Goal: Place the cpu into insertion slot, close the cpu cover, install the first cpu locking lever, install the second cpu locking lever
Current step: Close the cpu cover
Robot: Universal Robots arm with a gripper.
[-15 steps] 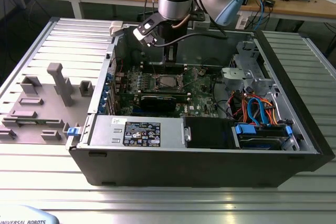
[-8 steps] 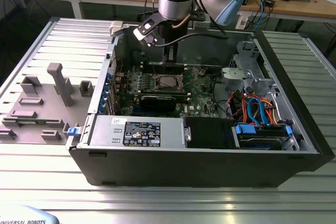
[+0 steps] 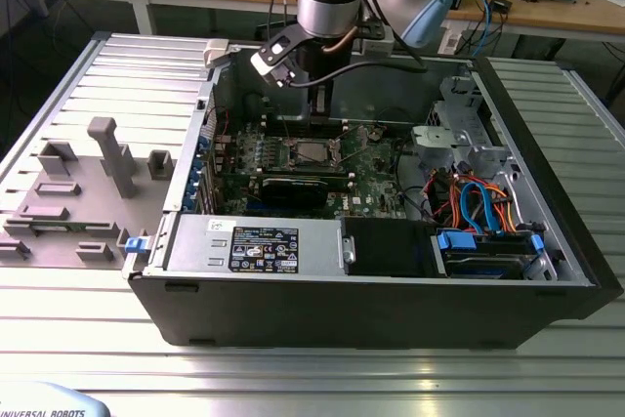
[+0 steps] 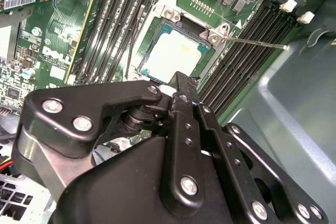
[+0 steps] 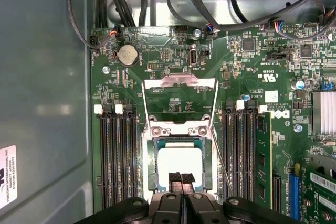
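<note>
The cpu (image 5: 178,162) lies flat in the insertion slot (image 5: 149,166) on the green board, its pale metal top facing up; the second wrist view also shows the cpu (image 4: 176,53). Behind the slot the cpu cover (image 5: 180,80) stands open on its hinge. One thin locking lever (image 4: 257,42) sticks out sideways, unlatched, and in the first wrist view the same lever (image 5: 223,167) runs beside the slot. My gripper (image 5: 181,179) hangs just above the slot's near edge, shut with nothing in it. The exterior view has my gripper (image 3: 317,114) inside the open computer case, over the cpu (image 3: 312,151).
Long memory slots (image 5: 118,156) flank the socket on both sides. A black graphics card (image 3: 293,187) lies in front of it, a power supply (image 3: 254,241) nearer the camera. Cables (image 3: 479,202) fill the case's right side. The case wall (image 5: 42,103) is close. A grey fixture tray (image 3: 88,183) sits outside.
</note>
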